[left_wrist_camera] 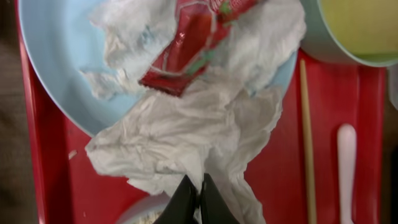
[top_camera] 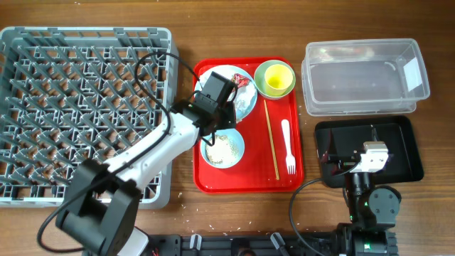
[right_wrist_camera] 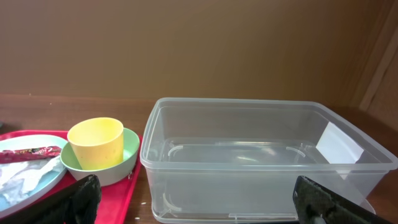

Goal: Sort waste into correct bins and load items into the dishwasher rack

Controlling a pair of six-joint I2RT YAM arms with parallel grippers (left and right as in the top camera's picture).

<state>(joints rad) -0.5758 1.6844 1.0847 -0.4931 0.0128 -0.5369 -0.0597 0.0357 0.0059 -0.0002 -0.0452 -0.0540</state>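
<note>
My left gripper [left_wrist_camera: 191, 196] is shut on the crumpled white napkin [left_wrist_camera: 186, 134], which hangs over the edge of the pale blue plate [left_wrist_camera: 56, 62] on the red tray. A red-and-white wrapper [left_wrist_camera: 186, 46] lies on the plate. In the overhead view the left gripper [top_camera: 215, 117] sits between the plate [top_camera: 245, 99] and a blue bowl [top_camera: 226, 149] holding rice. A yellow-green cup [top_camera: 275, 77] stands in the second bowl. Chopsticks [top_camera: 271, 139] and a white fork [top_camera: 287, 146] lie on the tray. My right gripper [right_wrist_camera: 199, 205] is open, above the black tray [top_camera: 398, 153], facing the clear tub [right_wrist_camera: 261, 162].
The grey dishwasher rack [top_camera: 78, 107] fills the left of the table. The red serving tray [top_camera: 249, 181] lies in the middle. The clear tub [top_camera: 366, 75] stands at the back right, with the black tray in front of it. Small crumbs dot the table near the front.
</note>
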